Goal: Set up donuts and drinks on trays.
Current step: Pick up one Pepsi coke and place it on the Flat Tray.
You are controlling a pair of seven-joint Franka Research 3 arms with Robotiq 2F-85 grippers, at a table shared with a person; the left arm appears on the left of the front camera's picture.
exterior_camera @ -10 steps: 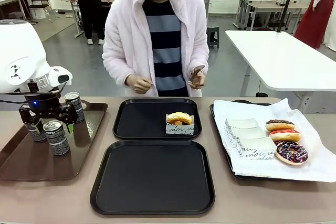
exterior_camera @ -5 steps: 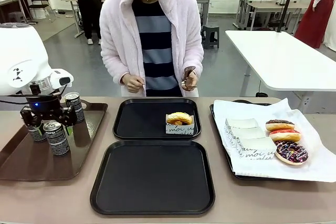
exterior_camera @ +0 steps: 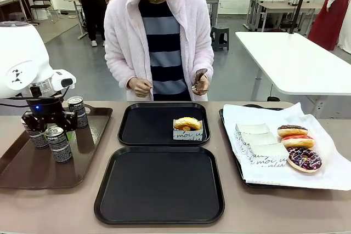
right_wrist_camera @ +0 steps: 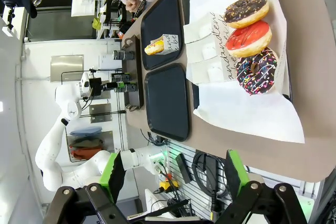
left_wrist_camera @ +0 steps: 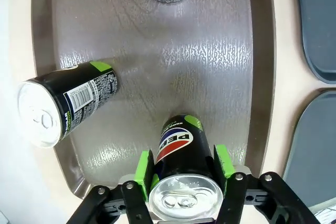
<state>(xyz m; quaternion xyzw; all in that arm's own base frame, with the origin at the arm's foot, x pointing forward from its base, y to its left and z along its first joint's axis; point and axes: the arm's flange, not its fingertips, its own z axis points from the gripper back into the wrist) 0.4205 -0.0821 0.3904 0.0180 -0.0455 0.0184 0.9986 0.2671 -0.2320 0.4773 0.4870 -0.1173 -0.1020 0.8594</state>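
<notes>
— What have the left fingers (left_wrist_camera: pixel 144 167) got?
— They're clenched on the front can (left_wrist_camera: pixel 181 148), green pads on either side just under its silver top. It stands upright on the brown tray (left_wrist_camera: pixel 210 51).
— How many cans altogether?
— Three, all upright on that brown tray: the gripped one, a second can (exterior_camera: pixel 37 138) just to its left, and a third can (exterior_camera: pixel 77 112) near the far right corner.
— And the right fingers (right_wrist_camera: pixel 235 170)?
— Released, spread wide with nothing between them, looking over the tabletop (exterior_camera: pixel 274 206) from its right end.
— Donuts?
— Four. A plain donut (exterior_camera: pixel 187 123) in a white sleeve sits on the far black tray (exterior_camera: pixel 142 127), toward its right side. Three iced donuts lie in a row on the white paper (exterior_camera: pixel 329 173): chocolate (exterior_camera: pixel 292 130), pink (exterior_camera: pixel 298 141), and dark with sprinkles (exterior_camera: pixel 304 159).
— Black trays?
— Three: the far one and the near black tray (exterior_camera: pixel 159 184), one behind the other at mid-tabletop, and one under the white paper.
— The arm's pose?
— The left arm (exterior_camera: pixel 22 58) comes in from the left, wrist pointing down over the brown tray. The person (exterior_camera: pixel 162 36) stands at the far edge, hands at the waist, one hand (exterior_camera: pixel 202 83) holding what looks like dark tongs
</notes>
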